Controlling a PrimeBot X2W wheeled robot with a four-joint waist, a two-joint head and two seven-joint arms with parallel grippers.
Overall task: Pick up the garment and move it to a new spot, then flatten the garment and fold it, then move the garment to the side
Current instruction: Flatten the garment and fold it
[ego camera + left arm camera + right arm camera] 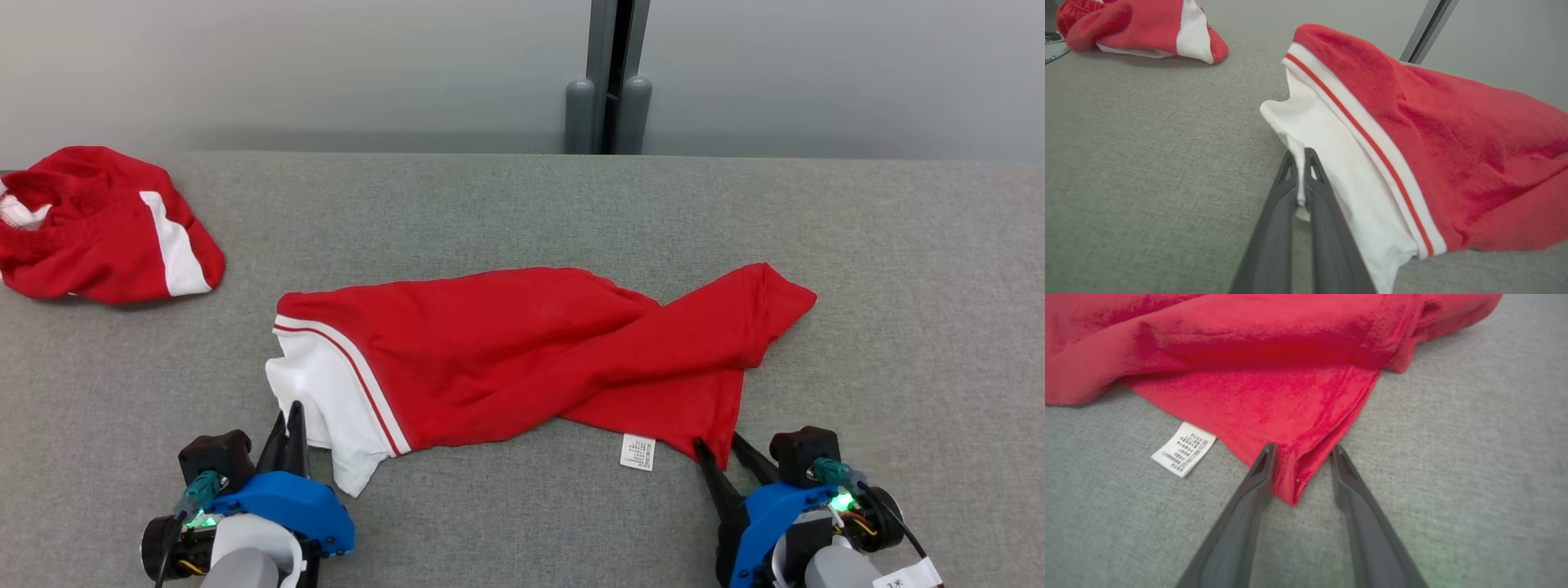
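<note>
A red soft-knit garment (522, 359) with a white band and a thin red stripe at its left end is laid twisted along the near middle of the grey woven tabletop (522, 204). It runs left to right and is not yet flattened. The left claw (289, 413) is clamped tight on a fold of the white band at the near-left end; in the left wrist view, white fabric is pinched between the dark fingers (1278, 216). The right claw (717, 441) is held part-open, its fingers set either side of the red near-right corner, which is touched by one finger but not pinched. Both ends are presumably taken so the cloth can be lifted and pulled taut, undoing the twist in the middle. A small white printed care label (638, 452) is exposed on the tabletop just left of the right claw, so that end is judged to be flipped over. A crumpled red-and-white cloth heap (98, 224) is parked at the far left, well apart. The step is judged to be the grasp before pick-up, with closure on the right side needed first.
</note>
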